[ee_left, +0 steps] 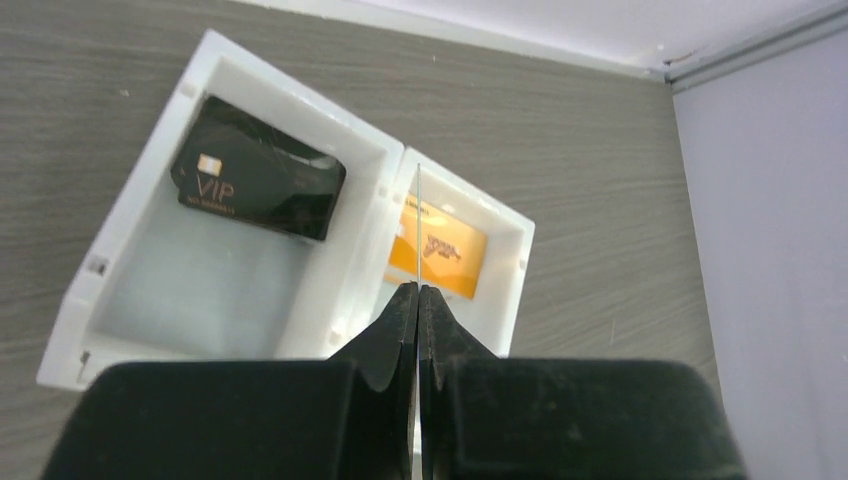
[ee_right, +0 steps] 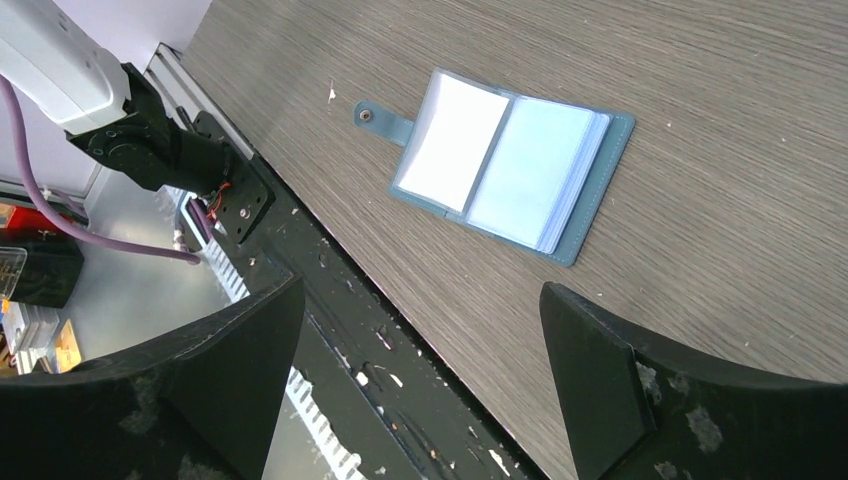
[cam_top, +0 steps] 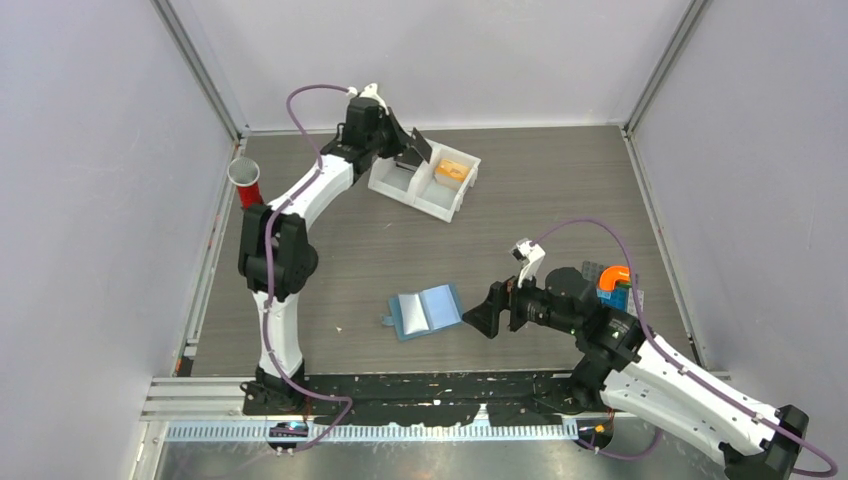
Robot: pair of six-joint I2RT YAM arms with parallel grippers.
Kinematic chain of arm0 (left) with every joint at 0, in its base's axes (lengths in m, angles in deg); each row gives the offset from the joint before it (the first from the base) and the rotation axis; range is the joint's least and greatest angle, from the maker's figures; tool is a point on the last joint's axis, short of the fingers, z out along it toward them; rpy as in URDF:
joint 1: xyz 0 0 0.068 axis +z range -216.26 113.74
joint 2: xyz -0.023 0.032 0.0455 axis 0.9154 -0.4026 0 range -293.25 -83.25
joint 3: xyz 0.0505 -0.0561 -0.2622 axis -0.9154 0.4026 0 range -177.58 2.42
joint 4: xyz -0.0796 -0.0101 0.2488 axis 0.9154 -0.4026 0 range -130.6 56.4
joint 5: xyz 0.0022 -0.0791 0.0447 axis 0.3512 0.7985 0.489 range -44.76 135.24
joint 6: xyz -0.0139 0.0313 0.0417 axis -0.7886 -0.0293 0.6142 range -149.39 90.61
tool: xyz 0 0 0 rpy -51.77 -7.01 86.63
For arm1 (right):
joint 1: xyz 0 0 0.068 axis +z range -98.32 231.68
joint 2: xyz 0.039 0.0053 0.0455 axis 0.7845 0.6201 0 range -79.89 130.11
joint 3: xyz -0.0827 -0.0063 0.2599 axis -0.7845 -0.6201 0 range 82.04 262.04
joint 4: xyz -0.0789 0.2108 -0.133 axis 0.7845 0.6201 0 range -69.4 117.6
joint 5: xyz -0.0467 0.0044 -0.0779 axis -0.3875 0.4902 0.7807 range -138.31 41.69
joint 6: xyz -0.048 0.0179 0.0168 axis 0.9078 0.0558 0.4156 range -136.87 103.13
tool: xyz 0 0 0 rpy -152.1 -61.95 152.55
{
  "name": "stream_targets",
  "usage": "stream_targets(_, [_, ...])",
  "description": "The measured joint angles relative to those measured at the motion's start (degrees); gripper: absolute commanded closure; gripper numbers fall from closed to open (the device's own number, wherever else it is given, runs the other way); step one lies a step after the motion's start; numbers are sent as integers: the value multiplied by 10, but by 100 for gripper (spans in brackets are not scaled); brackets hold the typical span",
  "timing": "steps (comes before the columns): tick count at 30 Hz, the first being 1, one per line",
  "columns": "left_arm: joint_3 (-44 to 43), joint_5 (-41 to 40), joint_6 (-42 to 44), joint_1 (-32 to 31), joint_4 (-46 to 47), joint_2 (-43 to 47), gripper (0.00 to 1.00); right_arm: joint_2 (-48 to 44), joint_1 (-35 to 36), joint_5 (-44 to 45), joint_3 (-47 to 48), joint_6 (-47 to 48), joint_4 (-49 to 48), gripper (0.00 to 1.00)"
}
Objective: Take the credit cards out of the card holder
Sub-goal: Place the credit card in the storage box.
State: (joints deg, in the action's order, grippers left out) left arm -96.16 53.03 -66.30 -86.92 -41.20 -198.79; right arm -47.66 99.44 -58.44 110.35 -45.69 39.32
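Card holder [cam_top: 428, 311] open flat on the table [cam_top: 560, 200].
Left gripper [ee_left: 418, 290] pinches a credit card [ee_left: 418, 225] edge-on over the white tray [ee_left: 345, 290]; right gripper [ee_right: 420, 295] spread wide near the holder.

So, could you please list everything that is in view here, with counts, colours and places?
table: one, grey wood grain, under everything.
tray: one, white, two compartments, far side.
black card: one, black with gold "VIP", in one tray compartment.
orange card: one, orange, in the other compartment.
held card: one, seen edge-on, colour unclear, above the tray's divider.
card holder: one, light blue, lying open near the middle.
cup: one, red, far left edge.
blocks: count unclear, blue and orange, right edge.
left gripper: black, shut on the held card, over the tray.
right gripper: black, open, beside the card holder.
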Motion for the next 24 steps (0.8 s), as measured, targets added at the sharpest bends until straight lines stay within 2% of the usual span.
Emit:
stream_targets(12, [-25,25,0,47,62,-69,100,53,0,2,27,0,-11,4])
stream_targets(24, [-70,34,3,54,77,-128,100,72,0,1,29,-3,-20,4])
